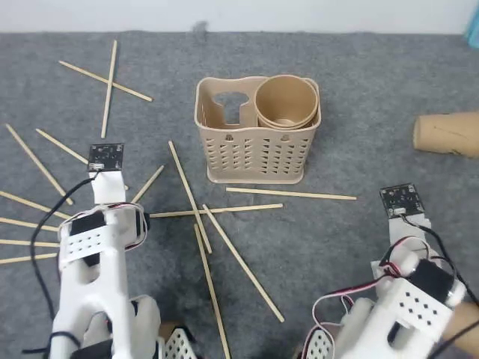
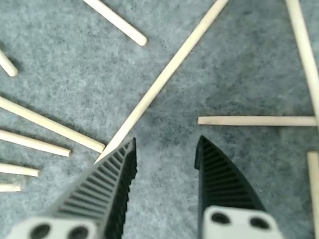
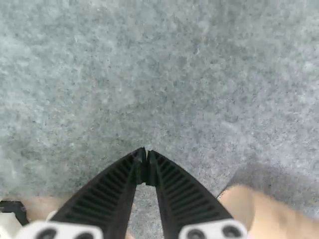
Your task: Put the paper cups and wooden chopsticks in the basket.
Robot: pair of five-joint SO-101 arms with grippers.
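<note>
**A chopstick lies right by the open left gripper**

The left gripper (image 2: 166,141) is held open over the fuzzy grey carpet (image 2: 239,59). A thin, smooth wooden chopstick (image 2: 169,74) starts beside one of its tips and is slanted away from it. The right gripper (image 3: 146,152) is shut, with nothing in it. Farther off, round paper cups (image 1: 287,101) are stacked in the holey plastic basket (image 1: 251,153). One more cup (image 1: 449,133) is laid on its side, nearer the right arm.

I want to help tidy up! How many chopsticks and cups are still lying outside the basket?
Thin light wooden chopsticks on the grey mat: 14
Brown paper cups lying on their side: 1
Total: 15
A tan shape by the right arm is too hidden to name.
</note>
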